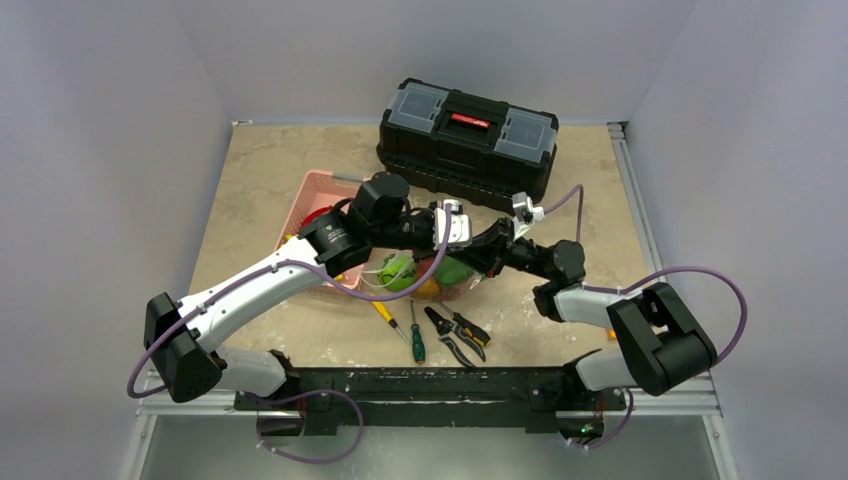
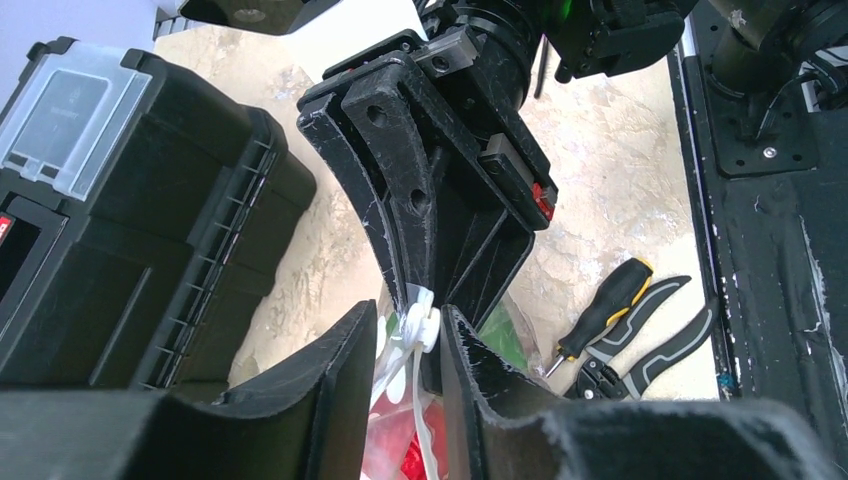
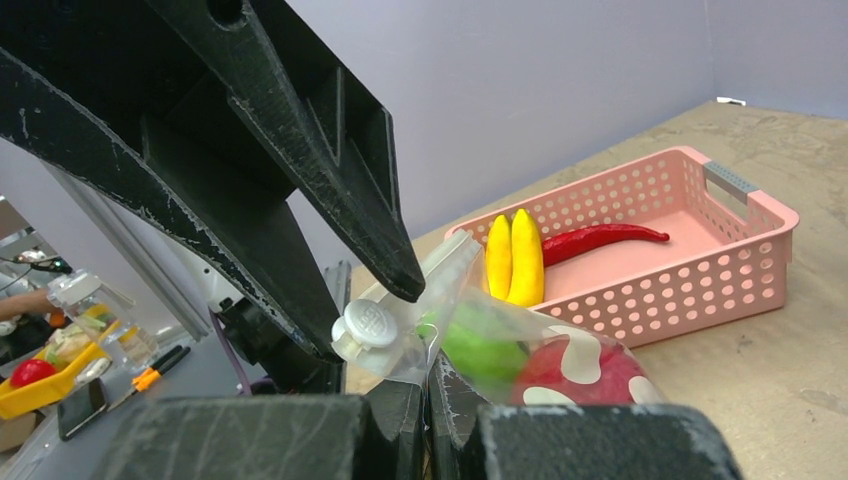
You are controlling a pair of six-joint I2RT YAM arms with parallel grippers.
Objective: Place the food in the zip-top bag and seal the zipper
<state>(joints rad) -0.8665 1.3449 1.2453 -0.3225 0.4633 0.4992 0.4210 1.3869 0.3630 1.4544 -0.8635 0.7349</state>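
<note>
The zip-top bag [image 1: 425, 275] lies in the middle of the table, held up at one end between both grippers. It holds food: a green piece [image 3: 480, 345], a red piece [image 3: 575, 385] and an orange-yellow piece [image 1: 428, 290]. My left gripper [image 2: 410, 320] is nearly closed around the zipper's white slider [image 2: 420, 325], which also shows in the right wrist view [image 3: 372, 325]. My right gripper [image 3: 428, 365] is shut on the bag's edge just below the slider. Yellow bananas [image 3: 515, 255] and a red chilli [image 3: 600, 240] lie in the pink basket [image 3: 700, 270].
A black toolbox [image 1: 465, 140] stands at the back. A yellow-handled screwdriver [image 1: 385, 315], a green-handled screwdriver [image 1: 416, 342] and pliers [image 1: 455, 335] lie at the front. The pink basket [image 1: 315, 190] sits under my left arm.
</note>
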